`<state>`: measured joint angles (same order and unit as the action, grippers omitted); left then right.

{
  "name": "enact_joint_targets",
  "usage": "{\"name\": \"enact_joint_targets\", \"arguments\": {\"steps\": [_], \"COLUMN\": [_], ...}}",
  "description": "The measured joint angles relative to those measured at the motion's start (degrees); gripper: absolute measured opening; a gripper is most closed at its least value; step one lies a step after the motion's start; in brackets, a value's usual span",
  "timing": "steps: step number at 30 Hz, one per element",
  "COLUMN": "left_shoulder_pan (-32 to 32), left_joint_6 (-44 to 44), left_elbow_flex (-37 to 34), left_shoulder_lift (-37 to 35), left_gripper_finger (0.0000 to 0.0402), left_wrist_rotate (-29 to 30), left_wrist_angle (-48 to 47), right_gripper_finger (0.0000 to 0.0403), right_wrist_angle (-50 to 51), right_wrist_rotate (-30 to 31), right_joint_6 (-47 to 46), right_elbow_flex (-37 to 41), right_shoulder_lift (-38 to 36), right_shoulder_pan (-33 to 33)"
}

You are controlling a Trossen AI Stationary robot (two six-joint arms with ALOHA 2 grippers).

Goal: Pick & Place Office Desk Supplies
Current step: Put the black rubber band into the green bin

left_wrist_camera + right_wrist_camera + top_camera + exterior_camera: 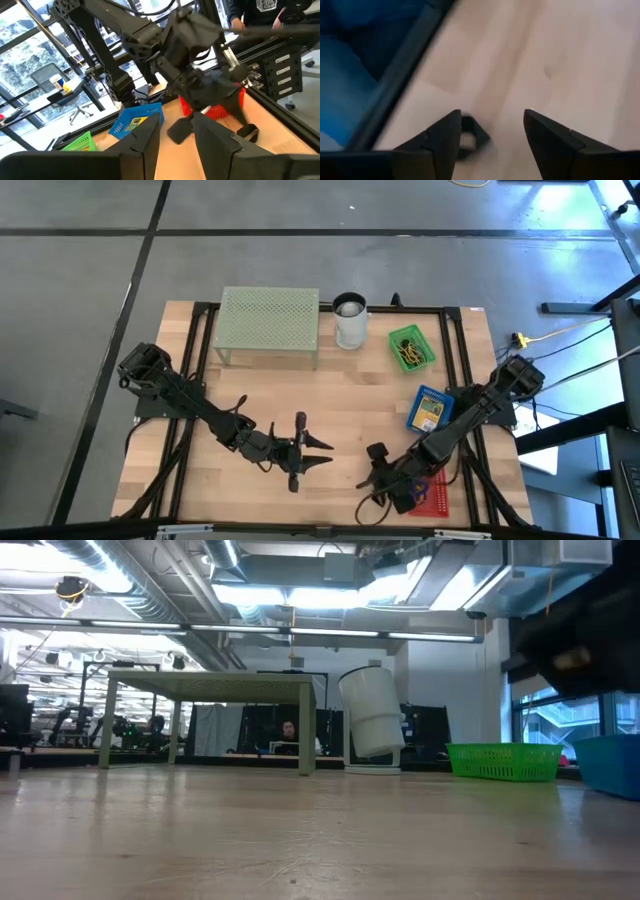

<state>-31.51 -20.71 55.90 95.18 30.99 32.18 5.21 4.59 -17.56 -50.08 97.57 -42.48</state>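
Right pincer (490, 135) low over the pale wooden counter (340, 395), near its front edge beside the red mesh tray (436, 492). Fingers stand wide apart, nothing held. Between them, close to one finger, lies a small black binder clip (469, 136), blurred, resting on the wood and not gripped.

Left pincer (322, 456) hovers above the counter's front middle, well apart from the right one, fingers partly spread and empty.

Away from the right pincer, toward the counter's back: blue tray with yellow card packs (429, 409), green mesh tray holding loose bands (411, 347), white cylindrical cup (350, 320), pale green mesh stand (269, 318).

Judgement: the step in hand is a pick of the clip. To do it well, shift the pincer sideways so the clip sits midway between the fingers, settle until the tips just meet the wood, then close squarely across the clip's body rather than its wire handles. An off-centre close would likely flick it away.
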Motion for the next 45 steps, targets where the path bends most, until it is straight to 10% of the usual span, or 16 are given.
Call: {"name": "enact_joint_targets", "arguments": {"steps": [19, 34, 41, 45], "left_shoulder_pan": [-0.33, -0.33, -0.58, -0.76], "left_joint_6": [0.02, 0.02, 0.01, -0.78], "left_elbow_flex": [0.0, 0.0, 0.0, 0.0], "left_shoulder_lift": [-0.04, -0.04, -0.04, -0.04], "left_gripper_finger": [0.0115, 0.0116, 0.0116, 0.0116], "left_wrist_rotate": [1.06, 1.1, 1.08, 1.04], "left_wrist_angle": [-1.13, -1.15, -1.15, -1.13], "right_gripper_finger": [0.0198, 0.0013, 0.0006, 0.0012], "right_wrist_angle": [13.45, 13.52, 16.92, 17.83], "right_wrist_rotate": [-3.26, -3.15, 2.59, 16.69], "right_joint_6": [3.1, 0.13, 0.13, 0.04], "right_elbow_flex": [-8.77, -8.56, -8.33, -8.37], "right_shoulder_lift": [9.74, 8.91, 1.71, -4.34], "right_shoulder_pan": [0.04, 0.28, 1.42, 1.9]}}
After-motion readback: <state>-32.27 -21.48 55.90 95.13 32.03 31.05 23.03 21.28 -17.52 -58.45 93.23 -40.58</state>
